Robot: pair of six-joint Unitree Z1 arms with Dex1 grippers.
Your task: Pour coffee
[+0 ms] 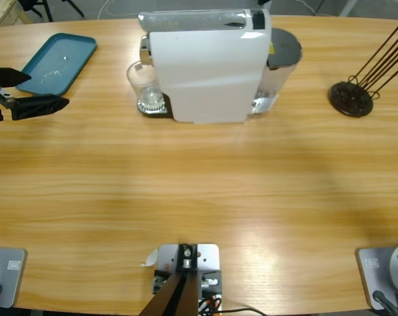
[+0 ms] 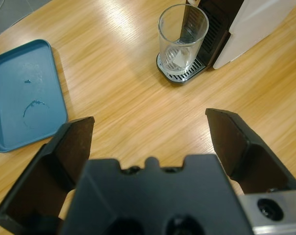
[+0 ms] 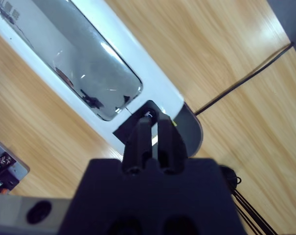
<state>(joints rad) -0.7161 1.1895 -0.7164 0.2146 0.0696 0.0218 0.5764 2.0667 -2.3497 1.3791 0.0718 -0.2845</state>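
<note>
One clear, empty drinking glass (image 2: 183, 39) sits on the white coffee machine's (image 1: 208, 69) drip tray at far left; it's light, slick and breakable, so grab mid-wall with your wide-apart left gripper (image 2: 150, 129), while the right gripper (image 3: 155, 128), pinched together, hovers over the machine's top.

Teal tray (image 2: 25, 93) cropped at left edge.

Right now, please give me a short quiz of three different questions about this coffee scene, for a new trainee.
1. True or false: the glass stands on the machine's drip tray.
2. The left claw is: A open, B shut on the glass.
3. What lies on the table beside the left claw, away from the coffee machine?

Key: 1 true. 2 A. 3 the teal tray, which holds no object.
</note>
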